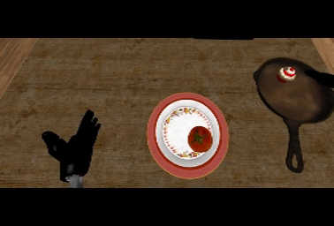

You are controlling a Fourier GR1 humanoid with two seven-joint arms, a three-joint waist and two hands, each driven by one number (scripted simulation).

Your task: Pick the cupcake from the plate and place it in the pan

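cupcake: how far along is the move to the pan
Done: the cupcake sits inside the pan, near its far edge; the plate holds only a tomato. In hand: the right hand is at the view's right edge, right beside the cupcake; whether it grips it cannot be told. Left: probably just letting go, if needed, and drawing that hand clear. The left hand rests open at lower left.

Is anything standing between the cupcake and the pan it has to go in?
Nothing visible: the cupcake already sits inside the pan, near its far rim, the right hand just beside it.
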